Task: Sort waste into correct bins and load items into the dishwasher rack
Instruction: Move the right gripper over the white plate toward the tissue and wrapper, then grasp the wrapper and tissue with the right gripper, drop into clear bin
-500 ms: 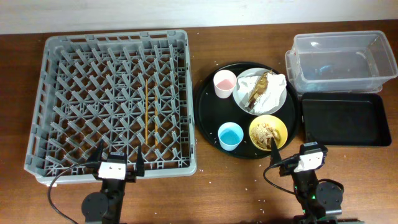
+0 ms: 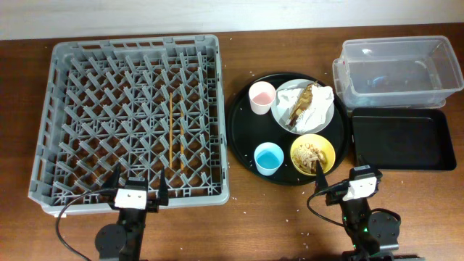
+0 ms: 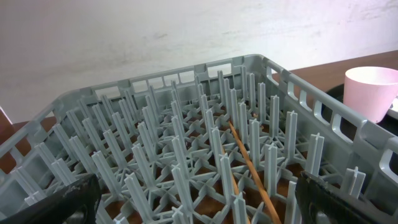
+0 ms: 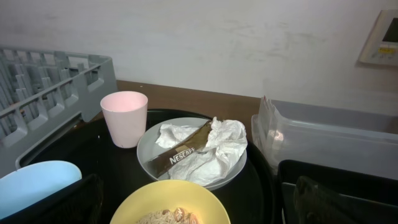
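No change from half a second back: both arms parked at the near edge of the table (image 2: 275, 225), every object in the same spot. Means a task not started, by the look of it: nothing sorted, nothing loaded.

Largest first. Grey dishwasher rack (image 2: 138, 43) on the left, no dishes in it, only two thin yellowish sticks (image 2: 170, 134) lying flat among the pegs. Next, round black tray (image 2: 243, 134) in the middle, carrying all the tableware. Then clear plastic tub (image 2: 395, 42) at far right, no waste visible inside, just a faint bluish patch too vague to name. Just in front of it, flat black tray (image 2: 399, 139), bare.

On the round tray: white-grey plate (image 2: 283, 119) at the back right, piled with crumpled white napkins (image 4: 217, 146) and a brown Nescafé sachet (image 4: 183, 152) lying across them. In front of the plate, yellow bowl (image 2: 296, 154) with beige-brown food bits (image 2: 313, 154). Light blue cup (image 2: 269, 157) upright just left of the bowl, looking empty from above. Pale pink cup (image 2: 262, 96) upright just left of the plate, also looking empty.

Left pincer (image 3: 199, 211) spread wide, gripping nothing, poised above the near wall of the rack. Right pincer (image 4: 199, 208) spread wide too, empty, at the near rim of the round tray, right by the yellow bowl. Likely first job: napkins and sachet off the plate, food bits out of the bowl, before any loading.
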Tool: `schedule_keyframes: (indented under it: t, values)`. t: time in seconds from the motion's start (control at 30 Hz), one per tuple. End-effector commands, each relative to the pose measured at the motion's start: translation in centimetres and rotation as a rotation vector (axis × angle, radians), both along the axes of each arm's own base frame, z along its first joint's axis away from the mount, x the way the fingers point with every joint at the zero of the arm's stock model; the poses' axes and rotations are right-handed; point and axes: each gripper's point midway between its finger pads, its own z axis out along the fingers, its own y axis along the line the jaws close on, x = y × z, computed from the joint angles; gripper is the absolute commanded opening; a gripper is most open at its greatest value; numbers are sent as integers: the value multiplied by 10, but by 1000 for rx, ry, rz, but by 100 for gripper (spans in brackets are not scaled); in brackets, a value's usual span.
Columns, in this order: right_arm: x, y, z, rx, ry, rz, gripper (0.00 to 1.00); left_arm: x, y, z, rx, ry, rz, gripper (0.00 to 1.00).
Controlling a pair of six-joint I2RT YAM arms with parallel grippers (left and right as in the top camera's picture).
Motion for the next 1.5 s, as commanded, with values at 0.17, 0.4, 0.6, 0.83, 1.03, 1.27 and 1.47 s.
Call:
schedule_keyframes:
  t: [0.17,0.4,0.6,0.83,1.03,1.27,1.47]
  values:
    - [0,1,-4,4,10,5,99,0,1,-1,13,-1,6,99]
    - [0,1,-3,4,9,4,98,0,1,-1,13,-1,6,99]
    - [-3,4,30,43,-80,22,98,0,1,-1,13,-1,6,99]
    - [-20,4,114,43,-97,23,98,0,1,-1,13,-1,6,99]
    - [9,16,158,84,146,77,98,0,1,-1,13,-1,6,99]
    - [85,31,155,103,564,125,98,0,1,-1,13,-1,6,99]
    - [165,41,50,278,834,69,99,0,1,-1,13,-1,6,99]
